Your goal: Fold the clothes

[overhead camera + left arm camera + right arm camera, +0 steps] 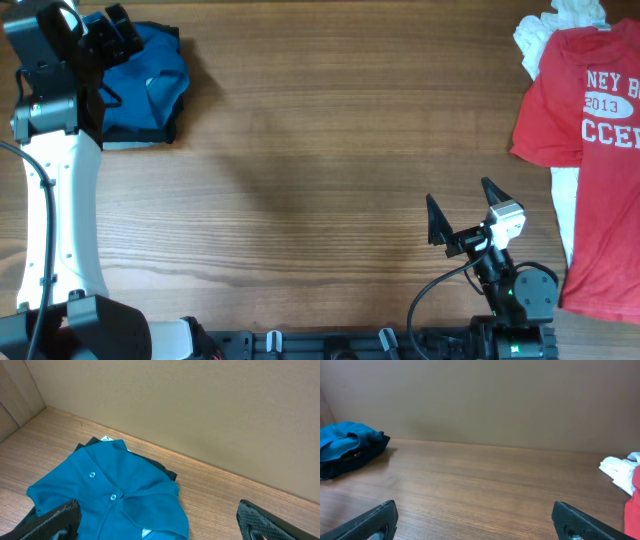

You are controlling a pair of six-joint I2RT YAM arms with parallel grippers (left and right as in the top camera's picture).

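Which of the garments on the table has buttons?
The blue shirt at the far left corner: two small buttons show on its front. The red T-shirt on the right carries white lettering instead.

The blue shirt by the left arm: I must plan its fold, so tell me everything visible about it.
The teal-blue button-front shirt of soft cloth lies loosely folded, two buttons showing on its placket. It rests on a black garment, whose edges peek out, on the wooden table. The open left pincer hovers above, apparently not touching.
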